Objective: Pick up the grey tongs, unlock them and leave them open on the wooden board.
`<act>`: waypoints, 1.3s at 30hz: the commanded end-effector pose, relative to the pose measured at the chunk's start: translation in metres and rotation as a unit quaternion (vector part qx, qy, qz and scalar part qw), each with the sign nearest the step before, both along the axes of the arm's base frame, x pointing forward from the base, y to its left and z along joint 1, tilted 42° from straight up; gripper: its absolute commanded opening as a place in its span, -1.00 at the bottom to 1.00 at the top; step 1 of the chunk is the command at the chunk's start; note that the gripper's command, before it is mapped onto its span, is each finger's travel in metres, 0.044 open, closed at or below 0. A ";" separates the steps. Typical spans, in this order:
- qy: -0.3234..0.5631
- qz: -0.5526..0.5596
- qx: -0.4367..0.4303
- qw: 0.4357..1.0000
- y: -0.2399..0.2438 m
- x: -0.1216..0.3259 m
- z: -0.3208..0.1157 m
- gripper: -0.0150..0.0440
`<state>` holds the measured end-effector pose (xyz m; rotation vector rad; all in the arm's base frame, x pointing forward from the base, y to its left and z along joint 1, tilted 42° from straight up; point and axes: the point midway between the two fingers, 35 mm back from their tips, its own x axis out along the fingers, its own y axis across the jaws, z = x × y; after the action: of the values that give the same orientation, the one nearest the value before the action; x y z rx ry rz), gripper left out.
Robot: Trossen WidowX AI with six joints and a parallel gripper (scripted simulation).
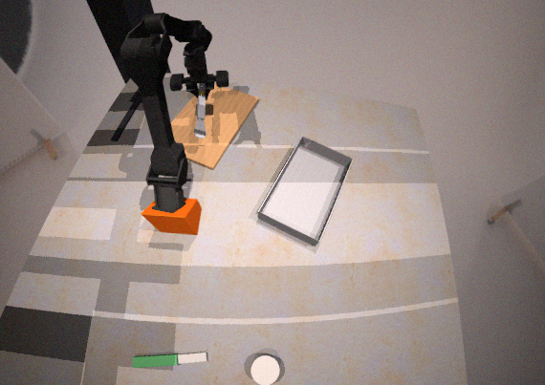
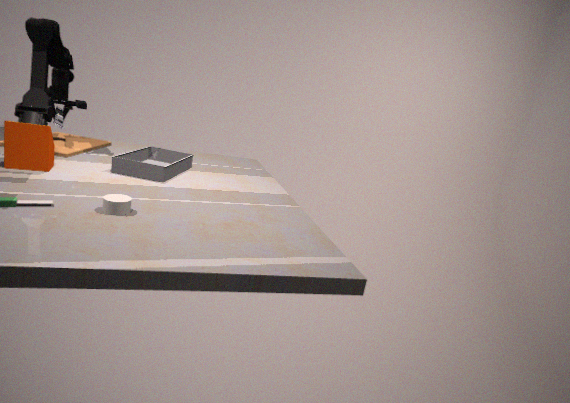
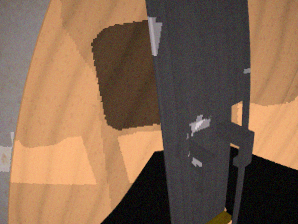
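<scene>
One pair of grey tongs [image 1: 201,112] [image 2: 59,117] [image 3: 205,75] is clamped in the nearly closed hand [image 1: 202,91] [image 2: 59,109] and suspended above the wooden board [image 1: 229,119] [image 2: 80,146] [image 3: 55,90], presumably so that, once unlocked, they can be laid open there without further transfer.

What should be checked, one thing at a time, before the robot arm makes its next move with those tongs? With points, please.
1. Gripper [image 1: 201,90] closed on the tongs [image 1: 201,115] [image 2: 59,119] [image 3: 205,65]: ok.
2. Tongs lifted out of the roasting tin [image 1: 312,240] [image 2: 137,169]: ok.
3. Tongs above the wooden board [image 1: 234,115] [image 2: 82,147] [image 3: 45,110]: ok.
4. Tongs lying on the board: not ok, they hang above it.
5. Lock released: cannot tell.
6. Green-handled tool [image 1: 155,360] [image 2: 7,202] away from the board: ok.
</scene>
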<state>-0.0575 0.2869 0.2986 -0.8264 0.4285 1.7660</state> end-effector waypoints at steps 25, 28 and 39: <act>-0.002 -0.002 0.000 1.000 0.026 -0.005 -0.029 -1.00; -0.001 0.002 -0.001 1.000 0.024 -0.006 -0.028 -0.73; -0.001 0.002 -0.001 1.000 0.024 -0.006 -0.028 0.25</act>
<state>-0.0636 0.3112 0.2702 -0.8314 0.4283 1.7677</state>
